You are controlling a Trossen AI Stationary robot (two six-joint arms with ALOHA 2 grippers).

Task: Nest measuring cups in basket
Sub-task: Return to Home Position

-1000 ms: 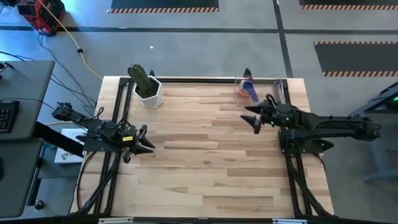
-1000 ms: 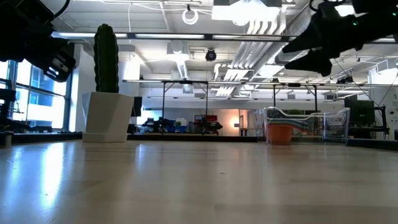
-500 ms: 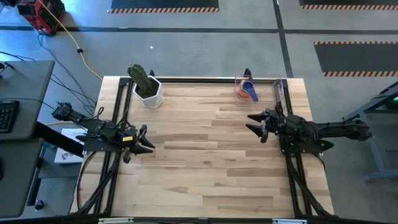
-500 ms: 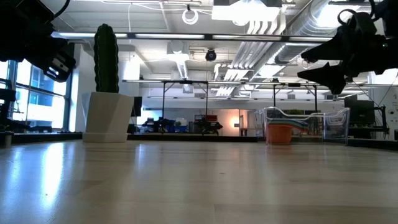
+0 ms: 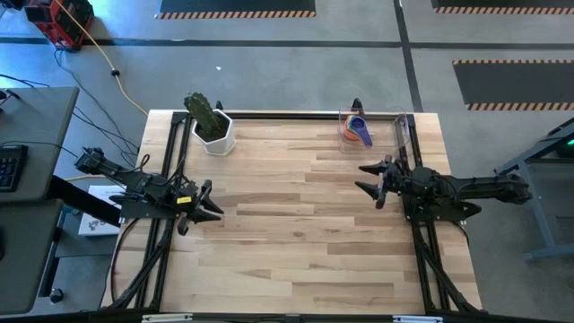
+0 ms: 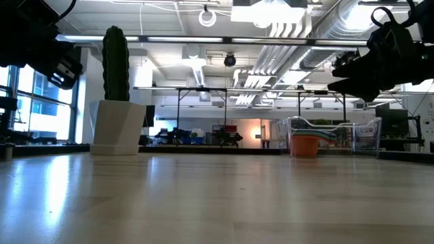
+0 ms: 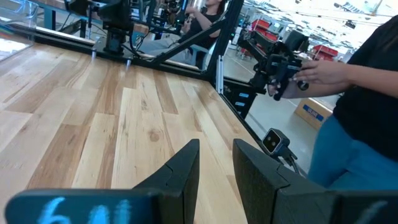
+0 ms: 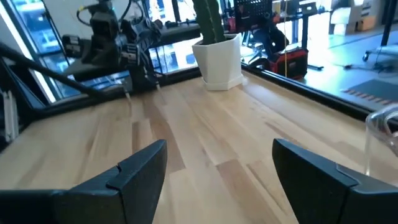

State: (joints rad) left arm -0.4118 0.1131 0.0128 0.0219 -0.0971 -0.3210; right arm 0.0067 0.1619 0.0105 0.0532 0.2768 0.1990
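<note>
Task looks done: the nested stack of glossy plastic measuring cups [image 5: 356, 131], orange and blue showing, sits inside the clear thin-walled rectangular basket [image 5: 400, 127] at the far edge, right side. No loose cups seen. Right gripper [image 5: 360, 177] hovers near the basket, fingers wide apart, empty. Left gripper [image 5: 215, 201] waits at the left edge, narrow gap, empty. Only homing is left, I judge. Smooth pale wood-plank tabletop [image 5: 296, 215].
</note>
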